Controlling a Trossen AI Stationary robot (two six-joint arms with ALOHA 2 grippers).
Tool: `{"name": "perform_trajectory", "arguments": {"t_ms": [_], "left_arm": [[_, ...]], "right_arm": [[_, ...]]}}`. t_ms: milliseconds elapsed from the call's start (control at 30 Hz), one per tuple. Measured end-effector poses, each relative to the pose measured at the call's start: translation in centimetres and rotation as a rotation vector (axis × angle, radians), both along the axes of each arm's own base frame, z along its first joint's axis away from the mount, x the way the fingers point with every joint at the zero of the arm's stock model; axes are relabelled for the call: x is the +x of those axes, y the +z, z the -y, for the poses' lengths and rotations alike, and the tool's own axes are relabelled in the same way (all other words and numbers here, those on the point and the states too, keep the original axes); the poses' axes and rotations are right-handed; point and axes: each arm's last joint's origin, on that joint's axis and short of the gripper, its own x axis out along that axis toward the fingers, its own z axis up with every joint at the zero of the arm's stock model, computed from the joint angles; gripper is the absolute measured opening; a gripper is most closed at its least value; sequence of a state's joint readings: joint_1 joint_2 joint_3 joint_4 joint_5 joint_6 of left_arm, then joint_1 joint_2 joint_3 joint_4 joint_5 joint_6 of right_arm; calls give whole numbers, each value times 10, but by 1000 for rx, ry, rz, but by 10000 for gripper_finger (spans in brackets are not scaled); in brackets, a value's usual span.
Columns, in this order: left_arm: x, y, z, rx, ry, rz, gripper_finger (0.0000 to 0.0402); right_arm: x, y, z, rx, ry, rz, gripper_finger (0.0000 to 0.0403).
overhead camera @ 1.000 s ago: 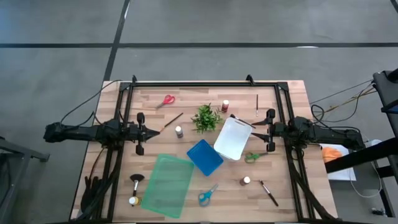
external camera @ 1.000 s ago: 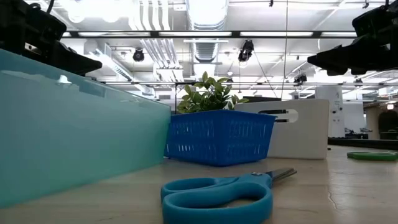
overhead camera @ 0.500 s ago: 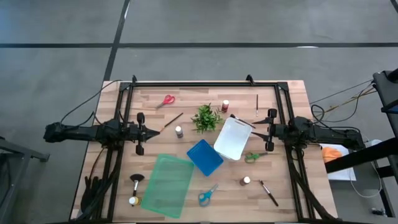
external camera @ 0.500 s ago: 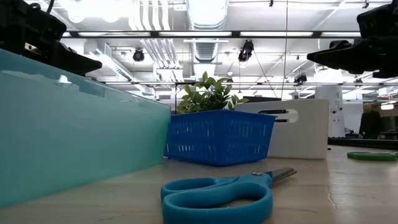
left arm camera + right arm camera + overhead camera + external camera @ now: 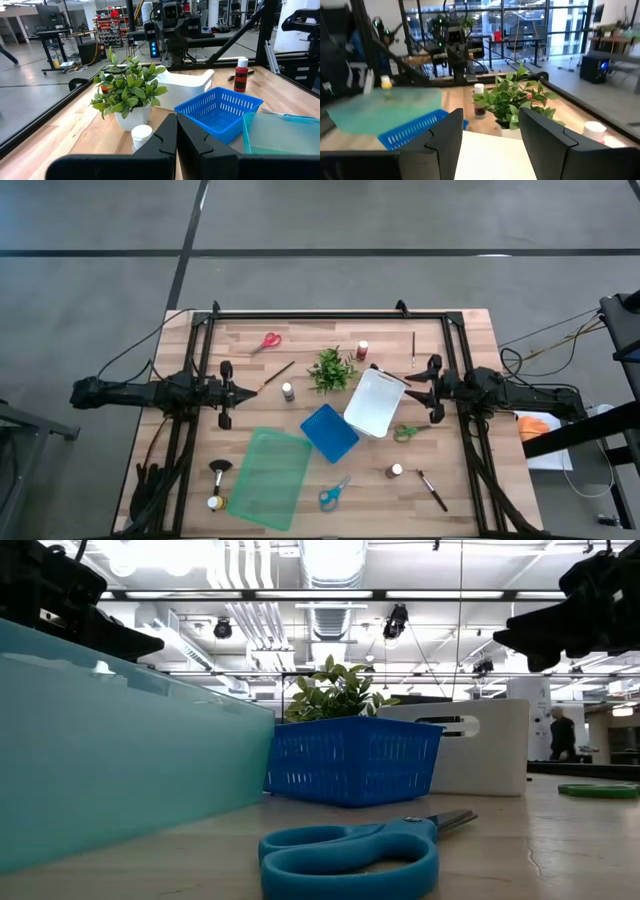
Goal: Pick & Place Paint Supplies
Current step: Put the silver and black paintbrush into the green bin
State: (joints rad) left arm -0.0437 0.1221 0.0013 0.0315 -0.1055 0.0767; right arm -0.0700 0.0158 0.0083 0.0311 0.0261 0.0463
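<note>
A: Supplies, high view: red scissors (image 5: 266, 341) at the far left of the table (image 5: 470, 330); one brush (image 5: 277, 373) beside the left gripper (image 5: 226, 394); white-capped bottle (image 5: 288, 391) just right of that brush; white-capped red bottle (image 5: 362, 350) right of the plant (image 5: 331, 370); thin brush (image 5: 413, 348) far right. Green scissors (image 5: 405, 432) lie at the white bin's (image 5: 375, 402) near right corner. Near edge: broad brush (image 5: 217, 473), white-capped yellow bottle (image 5: 213, 502), blue scissors (image 5: 333, 493), another bottle (image 5: 396, 470), another brush (image 5: 432, 491). None has shifted since a second ago.

B: What has changed?

A: Only the right gripper (image 5: 423, 392). It has swung slightly toward the white bin; before, it pointed squarely inward. Left arm unchanged, level over the left edge, fingers pressed together, holding nothing.

B: Low view?

A: Blue scissors (image 5: 350, 852) lie flat in front, green scissors (image 5: 598, 790) far right. Teal bin (image 5: 120, 750), blue basket (image 5: 352, 760) and white bin (image 5: 480, 745) are unmoved. The right arm's dark outline at the upper right sits differently than earlier. A person (image 5: 562, 735) now stands in the background.

B: Left wrist?

A: Fingers (image 5: 165, 140) meet, empty. Past them: white-capped bottle (image 5: 141, 136), plant (image 5: 129, 90), blue basket (image 5: 218, 110), white-capped red bottle (image 5: 241, 75).

B: Right wrist?

A: Fingers (image 5: 447, 137) stand well apart, nothing between them, above the white bin (image 5: 490, 160). Beyond: plant (image 5: 515, 102), a bottle (image 5: 479, 100), teal bin (image 5: 385, 107).
</note>
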Motion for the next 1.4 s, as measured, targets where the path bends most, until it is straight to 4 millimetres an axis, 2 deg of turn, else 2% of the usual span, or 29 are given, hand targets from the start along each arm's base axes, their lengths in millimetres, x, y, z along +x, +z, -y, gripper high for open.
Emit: {"name": "perform_trajectory", "arguments": {"t_ms": [267,467,567,733,833,967,1233,1400], "left_arm": [[0,0,0,0,0,0,7],[0,0,0,0,0,0,7],[0,0,-1,2,16,2,7],[0,4,-1,-39,28,45,7],[0,14,-1,-213,25,156,7],[-1,22,-2,-458,40,267,7],[-2,27,-2,-750,37,345,7],[-3,31,-4,-908,65,415,7]], "right_arm": [[0,2,0,-176,-6,3,192],[0,6,1,-47,-34,58,192],[-1,12,2,173,-71,152,192],[-7,32,4,855,12,481,192],[-11,39,7,1024,-4,630,192],[-17,52,7,940,45,751,192],[-29,72,4,678,118,948,192],[-31,76,4,689,137,1009,192]]}}
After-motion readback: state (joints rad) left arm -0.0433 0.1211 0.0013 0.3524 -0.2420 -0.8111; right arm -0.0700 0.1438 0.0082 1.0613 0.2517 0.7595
